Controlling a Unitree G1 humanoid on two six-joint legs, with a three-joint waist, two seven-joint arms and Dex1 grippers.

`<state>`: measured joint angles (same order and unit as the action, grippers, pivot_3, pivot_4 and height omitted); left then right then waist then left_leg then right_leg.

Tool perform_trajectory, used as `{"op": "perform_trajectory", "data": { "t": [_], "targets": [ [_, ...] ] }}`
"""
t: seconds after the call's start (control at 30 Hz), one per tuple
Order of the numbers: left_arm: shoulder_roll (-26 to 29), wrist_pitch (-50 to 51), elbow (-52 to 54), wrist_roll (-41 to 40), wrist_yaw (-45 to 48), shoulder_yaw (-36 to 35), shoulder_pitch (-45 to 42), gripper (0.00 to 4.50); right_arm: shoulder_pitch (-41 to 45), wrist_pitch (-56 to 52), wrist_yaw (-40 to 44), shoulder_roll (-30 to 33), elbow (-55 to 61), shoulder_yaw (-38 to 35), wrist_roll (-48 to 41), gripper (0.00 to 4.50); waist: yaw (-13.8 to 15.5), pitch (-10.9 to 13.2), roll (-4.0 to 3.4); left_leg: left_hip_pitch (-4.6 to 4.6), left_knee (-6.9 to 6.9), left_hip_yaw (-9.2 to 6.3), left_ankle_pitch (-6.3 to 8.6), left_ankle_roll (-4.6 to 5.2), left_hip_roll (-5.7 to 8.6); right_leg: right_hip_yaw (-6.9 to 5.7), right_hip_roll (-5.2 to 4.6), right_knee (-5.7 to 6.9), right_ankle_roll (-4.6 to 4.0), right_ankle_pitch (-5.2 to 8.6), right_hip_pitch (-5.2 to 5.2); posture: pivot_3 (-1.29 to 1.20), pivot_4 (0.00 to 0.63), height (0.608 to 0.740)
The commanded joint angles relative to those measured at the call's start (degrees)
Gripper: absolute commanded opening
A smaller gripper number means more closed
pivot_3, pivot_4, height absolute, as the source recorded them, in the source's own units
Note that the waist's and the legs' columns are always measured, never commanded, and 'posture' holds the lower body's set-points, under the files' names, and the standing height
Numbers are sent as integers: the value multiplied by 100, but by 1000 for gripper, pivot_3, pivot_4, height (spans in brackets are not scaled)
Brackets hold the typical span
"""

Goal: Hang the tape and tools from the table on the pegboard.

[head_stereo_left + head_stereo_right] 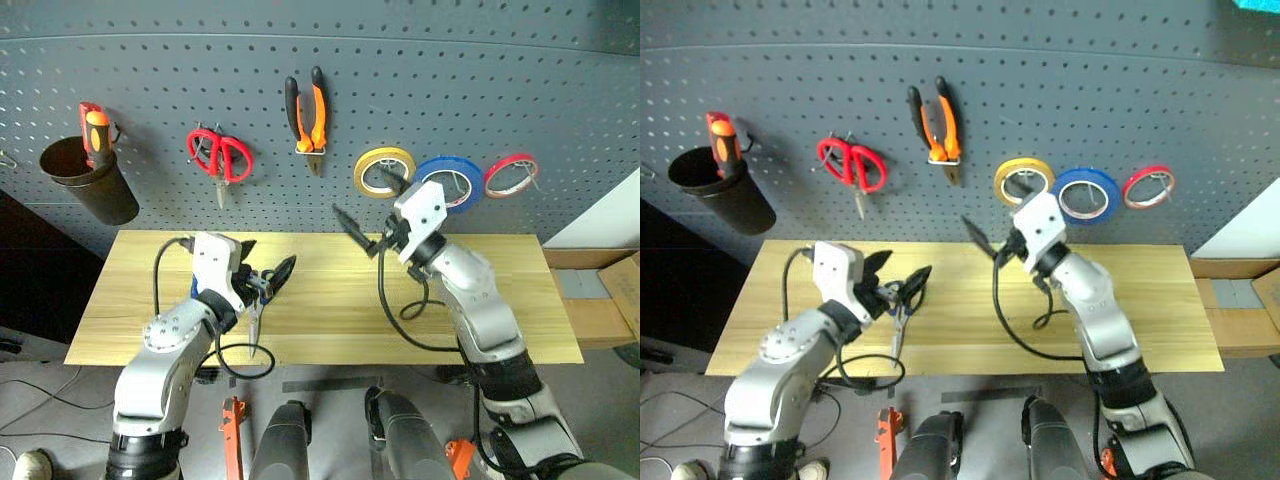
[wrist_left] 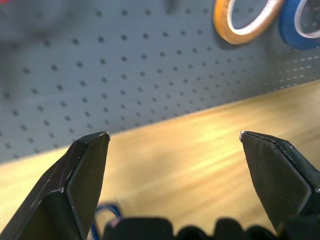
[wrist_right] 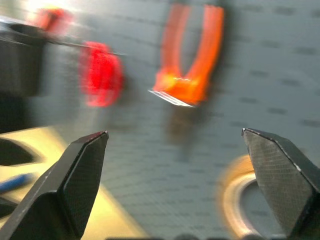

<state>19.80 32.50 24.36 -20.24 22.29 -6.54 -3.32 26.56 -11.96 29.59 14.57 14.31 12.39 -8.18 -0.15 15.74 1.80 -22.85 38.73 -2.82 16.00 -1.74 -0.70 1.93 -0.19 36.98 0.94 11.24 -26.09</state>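
- Dark grey perforated pegboard (image 1: pixel 450 80) stands behind the long pale wooden table (image 1: pixel 330 320).
- Hung on it, from left to right: a black cup (image 1: pixel 85 180) with an orange-handled screwdriver (image 1: pixel 95 135), red-handled scissors (image 1: pixel 220 155), orange-and-black-handled pliers (image 1: pixel 308 115), a yellow tape roll (image 1: pixel 384 171), the thin blue tape roll (image 1: pixel 452 183) and a red tape roll (image 1: pixel 511 174).
- The left claw (image 1: pixel 262 272) hovers over the left part of the table, its two black fingers spread wide with nothing between them.
- Just below it, a slim tool (image 1: pixel 256 322) lies on the table; I cannot tell which tool it is.
- A blue object (image 2: pixel 102 220) shows blurred on the wood close under that claw.
- The right claw (image 1: pixel 368 213) is raised in front of the pegboard near the yellow roll, fingers spread and empty.
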Motion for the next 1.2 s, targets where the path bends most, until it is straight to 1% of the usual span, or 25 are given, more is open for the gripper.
{"op": "perform_trajectory", "data": {
  "t": [0.03, 0.07, 0.1, 0.17, 0.27, 0.33, 0.4, 0.43, 0.5, 0.63, 0.7, 0.8, 0.83, 0.9, 1.1, 1.2],
  "targets": [
    [-187, -116, 59, 319, -451, 108, 220, 4500, -408, -59, 623, 474, 469, 78, -181, 4461, 14, -20, 0, 1, 4, 4, -2, 2, 1, 1, 3, -1, 2, 0, 3, 49, 178, 740],
    [-226, -125, -53, 431, -584, 107, 250, 4500, -508, -9, 786, 588, 503, 142, -183, 4461, 17, -21, 3, 6, 11, 8, -6, 7, 6, -2, 4, -2, 8, -2, 17, 46, 180, 740],
    [-248, -90, -212, 630, -781, 144, 269, 4500, -632, 89, 978, 715, 522, 212, -190, 4461, 16, -22, 3, 16, 13, 12, -11, 15, 10, -7, 12, -4, 41, 13, 30, 45, 183, 740],
    [-327, -78, -618, 1044, -1213, 242, 281, 4500, -869, 351, 1409, 963, 483, 414, -174, 4461, 2, -23, 5, 23, 14, 30, -23, 36, 16, -6, 21, -4, 54, 2, 34, 44, 188, 740],
    [-499, -152, -1182, 1415, -1616, 368, 231, 4500, -1057, 732, 1654, 1008, 90, 616, -61, 4461, -29, -24, 6, 46, 13, 51, -29, 46, 13, 1, 24, -3, 57, -5, 47, 35, 200, 740],
    [-680, -156, -1519, 1475, -1739, 399, 171, 4500, -1113, 1109, 1825, 1016, -274, 770, 87, 4461, -38, -26, 9, 58, 13, 63, -29, 46, 12, 10, 28, -2, 66, -12, 54, 37, 212, 740],
    [-803, -146, -1906, 1526, -1767, 461, 162, 4500, -1122, 1247, 1973, 969, -585, 969, 200, 4461, -40, -24, 11, 62, 13, 64, -29, 46, 11, 12, 28, -3, 68, -13, 56, 23, 240, 740],
    [-853, -132, -2051, 1562, -1818, 458, 169, 4500, -1114, 1281, 2040, 936, -714, 1041, 216, 4461, -45, -24, 11, 62, 13, 67, -29, 46, 11, 14, 28, -4, 68, -13, 56, 23, 240, 740],
    [-914, -88, -2160, 1624, -1951, 382, 236, 4500, -1104, 1460, 2178, 929, -898, 1177, 306, 4461, -63, -19, 13, 64, 11, 71, -28, 46, 10, 18, 28, -4, 68, -12, 55, 9, 256, 740],
    [-951, -29, -2388, 1643, -1964, 368, 297, 4500, -1091, 1647, 2299, 919, -1156, 1226, 375, 4461, -122, -11, 17, 62, 9, 71, -28, 47, 8, 22, 25, -5, 67, -11, 53, -2, 275, 740],
    [-1002, -29, -2553, 1624, -1989, 308, 263, 4500, -1081, 1557, 2277, 882, -1236, 1185, 372, 4461, -125, -9, 16, 66, 9, 70, -28, 47, 9, 22, 24, -3, 67, -11, 55, -10, 284, 740],
    [-1044, 10, -2721, 1606, -1976, 248, 169, 4500, -1068, 1459, 2260, 849, -1269, 1089, 321, 4461, -139, 0, 10, 93, 9, 73, -28, 47, 10, 24, 24, -3, 66, -10, 77, -18, 293, 740],
    [-1034, 16, -2756, 1616, -1945, 254, 132, 4317, -1064, 1439, 2258, 853, -1281, 1060, 311, 4488, -149, 1, 9, 96, 9, 74, -28, 47, 10, 25, 25, -3, 44, 3, 78, -20, 295, 740],
    [-1012, 25, -2816, 1610, -1874, 255, 56, 3919, -1068, 1385, 2252, 860, -1294, 1012, 293, 4500, -162, 3, 7, 99, 9, 78, -28, 47, 10, 27, 26, -2, 42, 5, 79, -21, 295, 740],
    [-922, -30, -2943, 1629, -1781, 213, -141, 1783, -1068, 1297, 2191, 817, -1349, 934, 306, 4500, -171, 7, 7, 98, 3, 81, -27, 46, 8, 28, 29, -4, 59, -4, 77, -19, 294, 740],
    [-881, -43, -2969, 1640, -1753, 189, -182, 802, -1030, 1267, 2153, 766, -1399, 932, 309, 4500, -171, 10, 7, 98, 0, 80, -27, 46, 8, 28, 28, -5, 60, -4, 76, -13, 290, 740]
  ]
}}
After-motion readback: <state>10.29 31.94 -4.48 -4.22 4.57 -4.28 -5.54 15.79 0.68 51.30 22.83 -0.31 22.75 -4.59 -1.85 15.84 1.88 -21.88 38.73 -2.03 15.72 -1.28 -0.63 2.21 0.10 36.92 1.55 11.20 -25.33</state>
